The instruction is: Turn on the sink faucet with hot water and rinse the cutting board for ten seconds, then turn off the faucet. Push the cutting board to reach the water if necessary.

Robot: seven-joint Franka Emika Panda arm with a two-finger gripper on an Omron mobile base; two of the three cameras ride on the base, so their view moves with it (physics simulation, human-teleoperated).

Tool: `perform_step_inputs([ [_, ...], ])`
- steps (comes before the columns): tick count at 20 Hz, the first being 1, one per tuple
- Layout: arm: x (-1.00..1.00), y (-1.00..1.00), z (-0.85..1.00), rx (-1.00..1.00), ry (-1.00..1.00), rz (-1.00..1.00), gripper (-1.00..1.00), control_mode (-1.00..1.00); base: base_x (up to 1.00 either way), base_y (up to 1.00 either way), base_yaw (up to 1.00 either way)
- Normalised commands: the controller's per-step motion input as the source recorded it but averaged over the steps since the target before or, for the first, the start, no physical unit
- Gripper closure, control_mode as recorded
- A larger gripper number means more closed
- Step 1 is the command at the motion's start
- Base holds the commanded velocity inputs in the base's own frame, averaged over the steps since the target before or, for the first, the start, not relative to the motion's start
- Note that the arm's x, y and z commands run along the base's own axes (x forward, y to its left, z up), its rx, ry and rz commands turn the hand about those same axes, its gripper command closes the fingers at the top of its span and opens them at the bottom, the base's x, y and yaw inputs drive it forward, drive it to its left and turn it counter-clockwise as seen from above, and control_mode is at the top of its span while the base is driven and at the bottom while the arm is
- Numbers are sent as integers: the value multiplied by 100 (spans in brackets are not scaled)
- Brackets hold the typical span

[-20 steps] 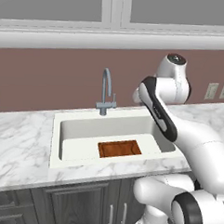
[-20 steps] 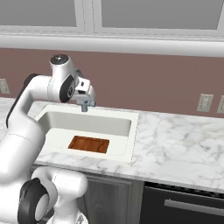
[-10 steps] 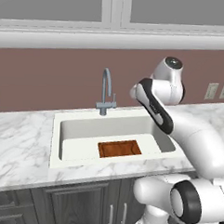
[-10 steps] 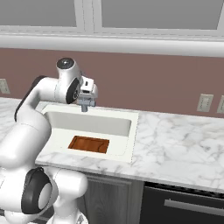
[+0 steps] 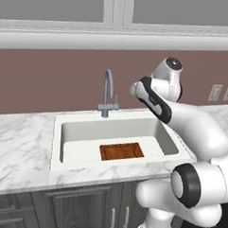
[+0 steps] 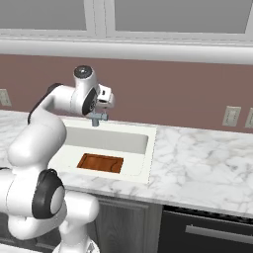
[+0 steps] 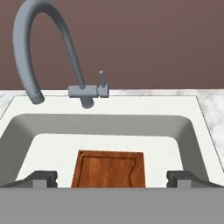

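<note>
The tool point(image 7: 112, 177) is held wide open and empty above the sink point(image 7: 192, 131), aimed at the sink faucet point(image 7: 65, 57). The cutting board point(image 7: 109, 168) is seen flat on the sink floor, below and forward of the sink faucet.

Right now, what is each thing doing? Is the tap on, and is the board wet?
sink faucet: off, no water running from the spout.
cutting board: lying flat in the sink, no stream on it; wetness can't be told.
tool: open, holding nothing, apart from the faucet.
</note>
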Motion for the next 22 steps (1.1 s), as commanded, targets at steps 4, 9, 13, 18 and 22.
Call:
perform_step_inputs([
  [4,26,0,-25,1,-9,0,-100,-100,0,0,0],
  [9,1,0,-35,0,-18,0,-100,-100,0,0,0],
  [13,0,0,-29,4,-24,0,-100,-100,0,0,0],
  [18,0,0,-36,6,-23,0,-100,-100,0,0,0],
  [22,3,0,-33,8,-17,0,-100,-100,0,0,0],
])
